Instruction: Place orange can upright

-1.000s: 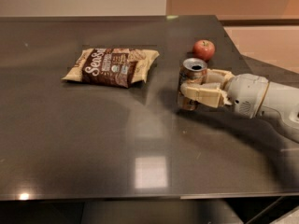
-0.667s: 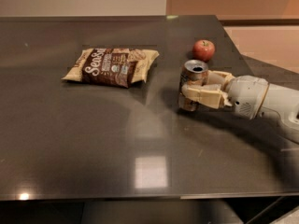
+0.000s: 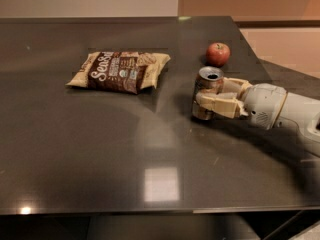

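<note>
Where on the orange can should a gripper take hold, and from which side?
Grip the orange can across its cylindrical wall at mid-height, coming in level from the right. It stands upright on the table, top up, with the apple close behind. The gripper sits around it this way.

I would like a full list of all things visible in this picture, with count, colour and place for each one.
table: one, dark grey, fills most of the view
snack bag: one, brown and tan with white lettering, lying flat left of centre
apple: one, red, far right part of the table, behind the can
orange can: one, coppery with silver top, upright on the table, right of centre
arm: one, white-grey, enters from the right
gripper: one, cream, at the arm's end, jaws opening around the orange can
</note>
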Controlling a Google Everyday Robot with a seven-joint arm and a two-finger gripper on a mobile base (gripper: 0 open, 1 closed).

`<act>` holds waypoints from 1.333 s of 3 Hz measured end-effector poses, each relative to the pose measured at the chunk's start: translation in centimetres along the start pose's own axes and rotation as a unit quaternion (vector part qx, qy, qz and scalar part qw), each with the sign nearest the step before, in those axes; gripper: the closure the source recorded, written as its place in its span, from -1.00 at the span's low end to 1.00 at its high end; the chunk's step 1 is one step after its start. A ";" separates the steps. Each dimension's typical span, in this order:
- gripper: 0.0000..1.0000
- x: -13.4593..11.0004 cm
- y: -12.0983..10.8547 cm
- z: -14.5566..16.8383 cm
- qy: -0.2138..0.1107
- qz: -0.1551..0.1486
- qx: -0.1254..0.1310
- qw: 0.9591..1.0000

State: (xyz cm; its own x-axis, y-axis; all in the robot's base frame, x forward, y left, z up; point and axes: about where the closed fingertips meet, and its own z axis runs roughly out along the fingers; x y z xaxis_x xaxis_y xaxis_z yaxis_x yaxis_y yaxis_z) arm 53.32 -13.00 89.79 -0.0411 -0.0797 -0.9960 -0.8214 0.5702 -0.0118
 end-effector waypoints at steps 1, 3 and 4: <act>-0.28 0.4 -0.2 0.0 0.000 0.001 0.004 1.000; -1.00 1.0 -0.2 0.1 0.000 -0.002 0.009 1.000; -1.00 1.0 -0.2 0.1 0.000 -0.002 0.009 1.000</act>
